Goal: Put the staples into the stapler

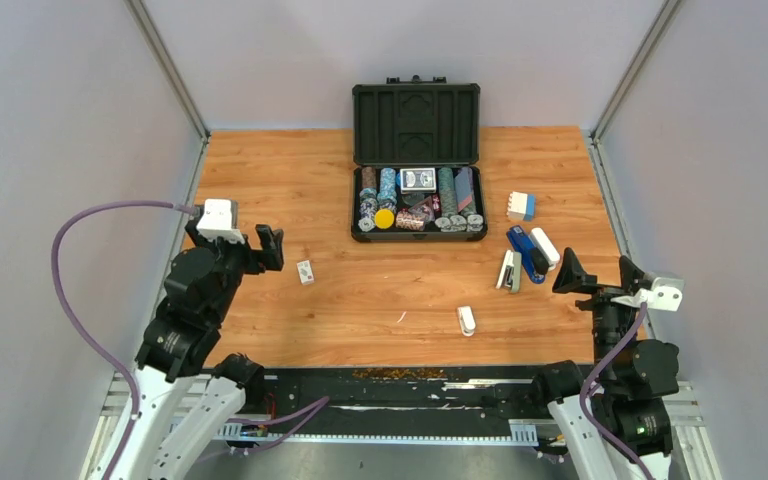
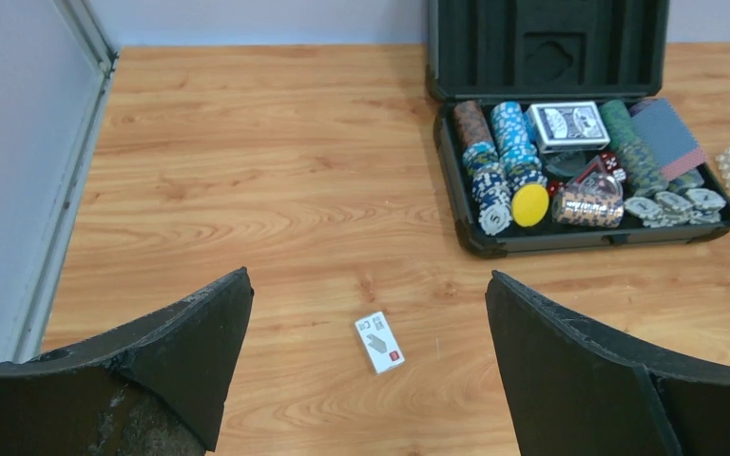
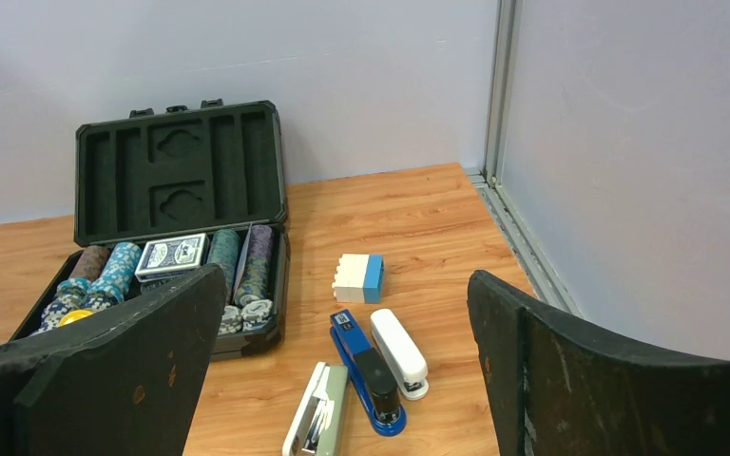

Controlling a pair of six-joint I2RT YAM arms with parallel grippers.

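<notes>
The left pincer (image 2: 369,277) gapes wide and holds nothing. In its wrist view the staples (image 2: 379,342), a tiny white box, lie flat on the counter (image 2: 247,171) between its fingers. From overhead they sit near it at roughly 4 o'clock, not touching. The right pincer (image 3: 347,275) is spread just as wide and is also empty. The stapler (image 3: 318,423) lies at its 9 o'clock overhead, just beside a dark blue stapler (image 3: 369,375), with a white stapler (image 3: 399,351) on that one's far side. An open poker-chip case (image 1: 416,125) sits at the counter's 12 o'clock.
</notes>
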